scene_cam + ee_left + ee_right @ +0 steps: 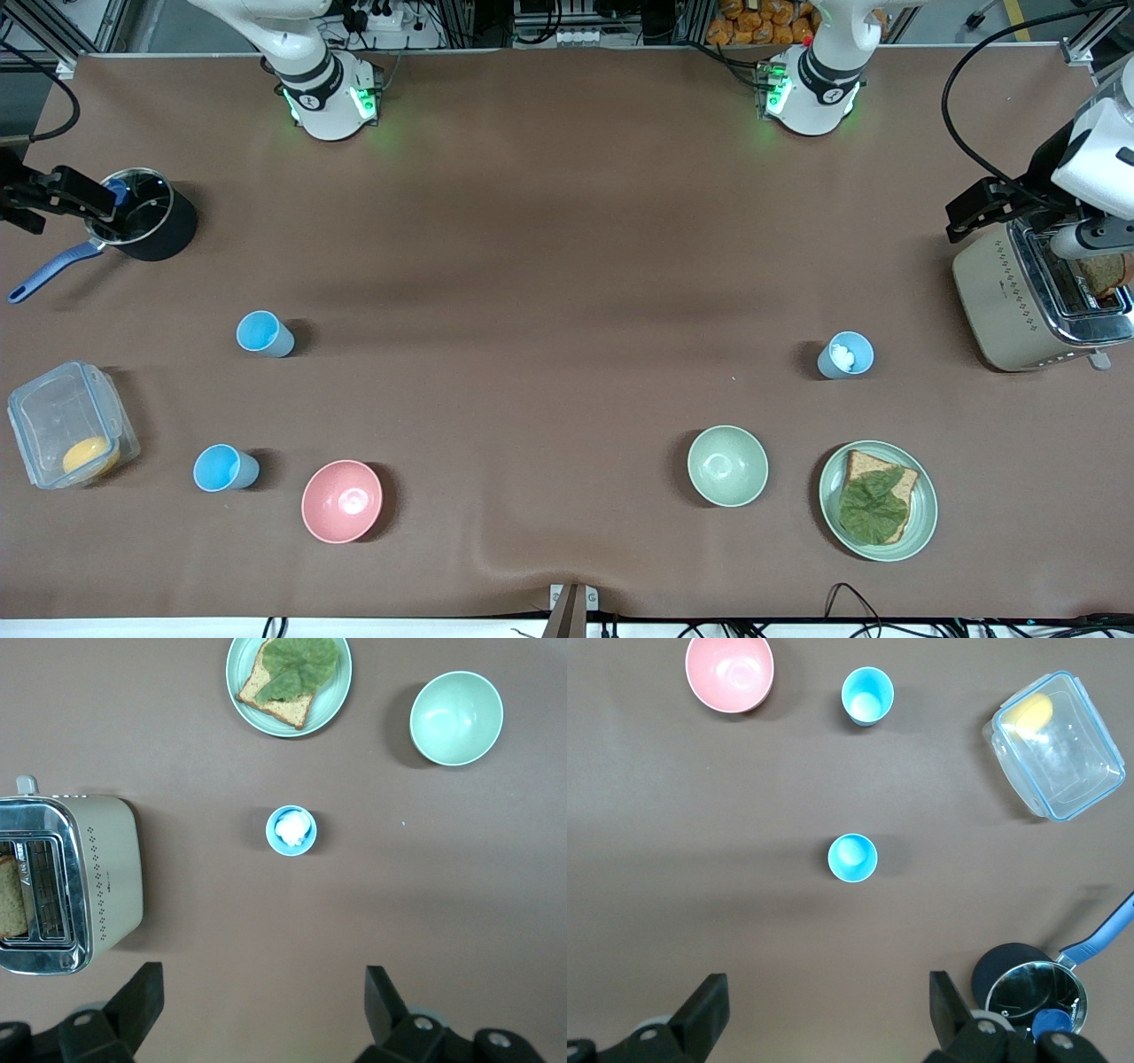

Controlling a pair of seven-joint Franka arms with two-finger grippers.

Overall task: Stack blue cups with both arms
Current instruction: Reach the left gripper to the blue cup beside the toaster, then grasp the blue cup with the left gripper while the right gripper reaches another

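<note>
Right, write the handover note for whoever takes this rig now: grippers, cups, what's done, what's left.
Left gripper: open, holding nothing, up over the table near the toaster.
Right gripper: open, holding nothing, up near the pot.
Three blue cups stand apart, all upright. Two are at the right arm's end: an empty cup, and a second empty cup nearer the camera, beside the pink bowl. The third cup, at the left arm's end, holds something white.
Done: nothing stacked or grasped.
Left: pick up the cups and nest them.
</note>
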